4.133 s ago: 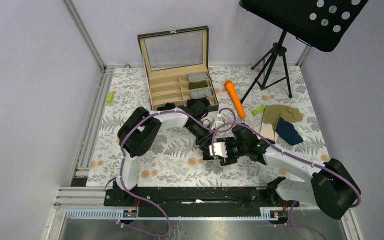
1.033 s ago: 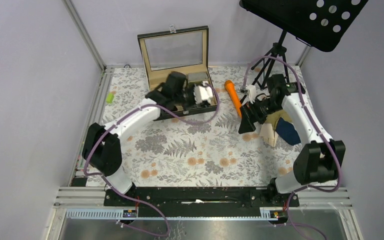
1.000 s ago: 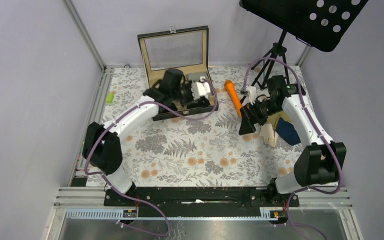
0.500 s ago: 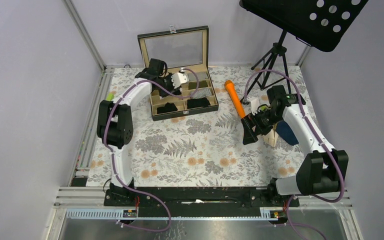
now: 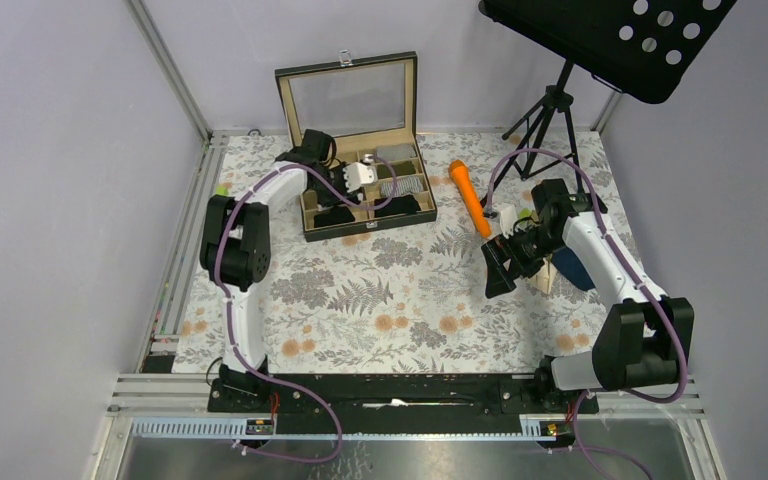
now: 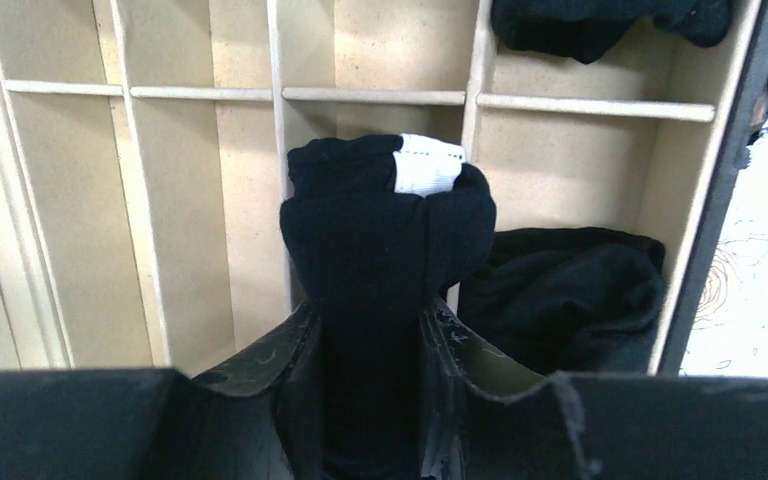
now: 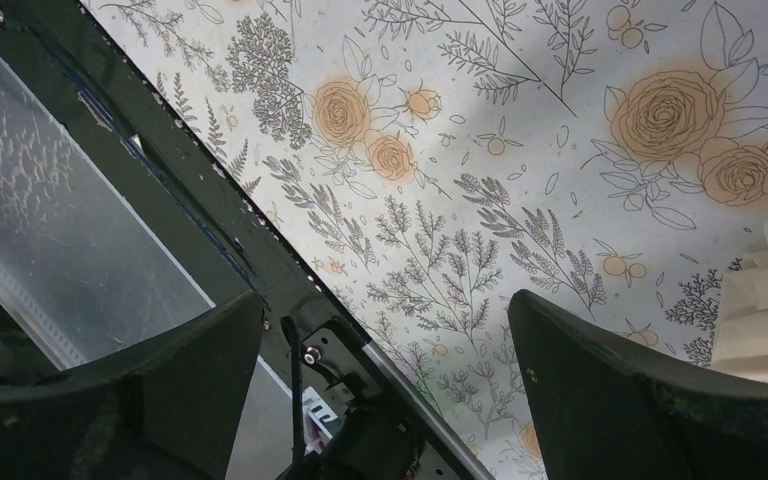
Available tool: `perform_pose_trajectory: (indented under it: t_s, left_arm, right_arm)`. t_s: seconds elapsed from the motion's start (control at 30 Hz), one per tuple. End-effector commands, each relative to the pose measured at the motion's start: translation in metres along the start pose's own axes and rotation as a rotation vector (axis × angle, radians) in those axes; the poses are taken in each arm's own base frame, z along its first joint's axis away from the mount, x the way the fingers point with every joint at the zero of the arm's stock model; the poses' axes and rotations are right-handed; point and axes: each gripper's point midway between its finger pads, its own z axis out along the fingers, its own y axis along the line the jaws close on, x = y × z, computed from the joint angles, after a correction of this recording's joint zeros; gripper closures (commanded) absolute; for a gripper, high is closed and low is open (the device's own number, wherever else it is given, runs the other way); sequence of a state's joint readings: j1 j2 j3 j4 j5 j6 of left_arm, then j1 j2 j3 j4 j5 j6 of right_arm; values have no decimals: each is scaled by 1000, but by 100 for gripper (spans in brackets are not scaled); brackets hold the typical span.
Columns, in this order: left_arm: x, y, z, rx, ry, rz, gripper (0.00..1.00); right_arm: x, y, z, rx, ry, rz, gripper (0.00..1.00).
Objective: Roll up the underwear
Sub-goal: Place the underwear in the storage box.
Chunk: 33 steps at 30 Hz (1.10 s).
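My left gripper (image 5: 366,179) hangs over the open wooden box (image 5: 309,207). In the left wrist view it (image 6: 372,350) is shut on a rolled black underwear (image 6: 385,225) with a white label, held above the box's dividers. Another black roll (image 6: 560,290) lies in the compartment just to the right. My right gripper (image 5: 497,268) is open and empty over the floral cloth, its fingers (image 7: 160,390) wide apart. The navy underwear (image 5: 572,270) and a pale tan piece (image 5: 540,274) lie by the right arm, partly hidden by it.
Two black rolls (image 5: 336,215) and grey rolls (image 5: 396,153) sit in the box. An orange stick (image 5: 470,197) lies right of the box. A light-green cylinder (image 5: 220,190) lies at the left edge. A music stand tripod (image 5: 550,110) stands at the back right.
Both arms left the table's middle. The left carried the black roll to the box and now sits slightly nearer over it. The right gripper rose and moved out toward the right side.
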<state>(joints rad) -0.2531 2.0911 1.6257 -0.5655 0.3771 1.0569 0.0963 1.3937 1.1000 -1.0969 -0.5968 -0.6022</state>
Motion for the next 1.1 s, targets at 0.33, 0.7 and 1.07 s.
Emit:
perform_pose_trajectory:
  t_s: [0.33, 0.7, 1.07]
  left_arm:
    - [3, 34, 0, 18, -27, -25, 100]
    - [50, 5, 23, 183, 146, -10, 99]
    - [44, 5, 2, 137, 160, -79, 55]
  right_arm:
    - [3, 7, 2, -56, 13, 18, 1]
    - [3, 6, 6, -77, 22, 30, 1]
    - [3, 6, 6, -71, 25, 33, 1]
